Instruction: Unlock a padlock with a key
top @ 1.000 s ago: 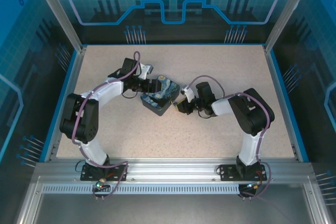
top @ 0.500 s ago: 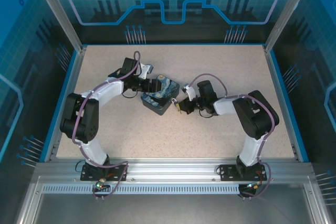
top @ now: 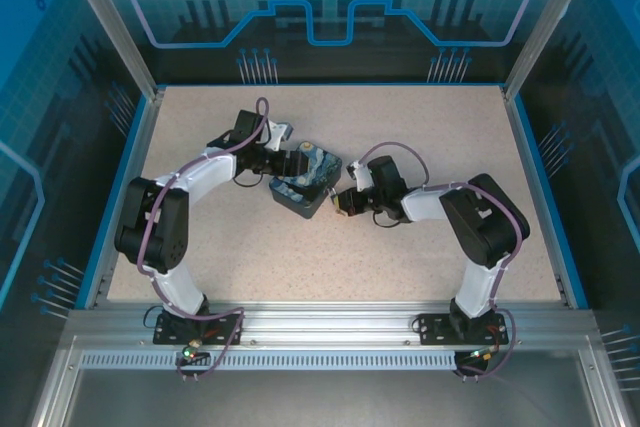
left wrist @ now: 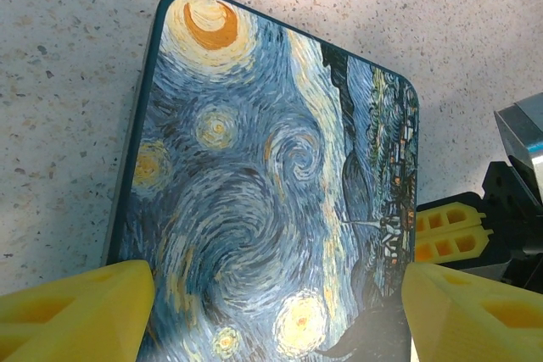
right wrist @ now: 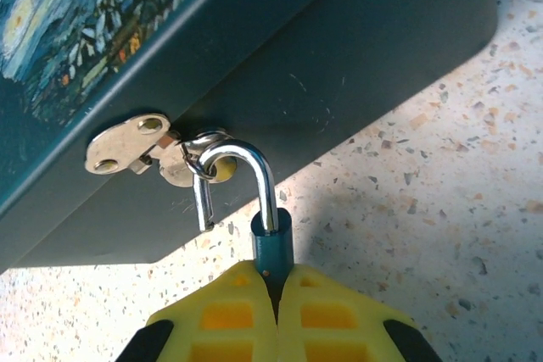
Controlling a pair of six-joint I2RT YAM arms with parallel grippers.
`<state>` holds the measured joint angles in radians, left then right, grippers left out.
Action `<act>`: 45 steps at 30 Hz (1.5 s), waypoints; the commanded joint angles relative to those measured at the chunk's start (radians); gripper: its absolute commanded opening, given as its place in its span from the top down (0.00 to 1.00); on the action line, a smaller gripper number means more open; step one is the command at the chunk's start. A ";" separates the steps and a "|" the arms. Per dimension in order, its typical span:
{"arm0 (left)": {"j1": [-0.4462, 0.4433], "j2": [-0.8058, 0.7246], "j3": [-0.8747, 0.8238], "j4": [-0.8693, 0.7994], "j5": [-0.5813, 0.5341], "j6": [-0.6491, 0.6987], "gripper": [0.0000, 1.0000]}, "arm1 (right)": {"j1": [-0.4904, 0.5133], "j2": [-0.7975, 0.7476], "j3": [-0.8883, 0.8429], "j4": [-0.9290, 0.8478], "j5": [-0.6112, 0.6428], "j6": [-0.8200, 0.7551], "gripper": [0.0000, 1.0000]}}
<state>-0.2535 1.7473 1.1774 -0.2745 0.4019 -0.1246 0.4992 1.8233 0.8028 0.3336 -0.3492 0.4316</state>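
The padlock (right wrist: 273, 242) has a small blue body and a silver shackle hooked through the ring of the hasp (right wrist: 127, 150) on the front wall of the dark-blue starry-night tin (left wrist: 254, 167). The shackle's short leg hangs free of the body. My right gripper (right wrist: 276, 294) is shut on the padlock body, just right of the tin (top: 303, 182) in the top view. My left gripper (left wrist: 278, 311) grips the tin with one yellow finger on each side. The key is hidden.
The tin sits mid-table on the speckled tabletop (top: 420, 127). A blue rim and metal posts border the table (top: 530, 147). Both arms reach inward and meet at the tin, the right gripper (top: 345, 202) close to the left gripper (top: 298, 169).
My right gripper's jaws have closed on the padlock body, and the wrist has turned slightly. The left arm and the tin have stayed put.
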 commanded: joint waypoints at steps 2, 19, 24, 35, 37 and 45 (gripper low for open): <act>-0.010 0.010 -0.011 -0.026 -0.037 0.025 0.21 | 0.018 -0.020 0.022 0.015 0.068 0.085 1.00; -0.046 0.007 -0.023 -0.036 -0.105 0.045 0.21 | 0.059 -0.054 0.030 0.028 0.228 0.272 1.00; -0.049 0.013 -0.025 -0.030 -0.104 0.045 0.21 | 0.059 -0.037 0.071 0.009 0.235 0.296 1.00; -0.059 0.026 -0.027 -0.025 -0.110 0.050 0.21 | 0.059 0.000 0.127 0.019 0.244 0.378 1.00; -0.059 0.027 -0.028 -0.021 -0.109 0.050 0.20 | 0.060 0.013 0.136 0.019 0.246 0.377 1.00; -0.059 0.035 -0.027 -0.020 -0.110 0.049 0.20 | 0.042 0.035 0.158 -0.004 0.285 0.326 1.00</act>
<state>-0.3004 1.7485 1.1755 -0.2478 0.2836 -0.0944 0.5491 1.8378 0.9360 0.3069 -0.0811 0.7803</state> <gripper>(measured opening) 0.797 0.043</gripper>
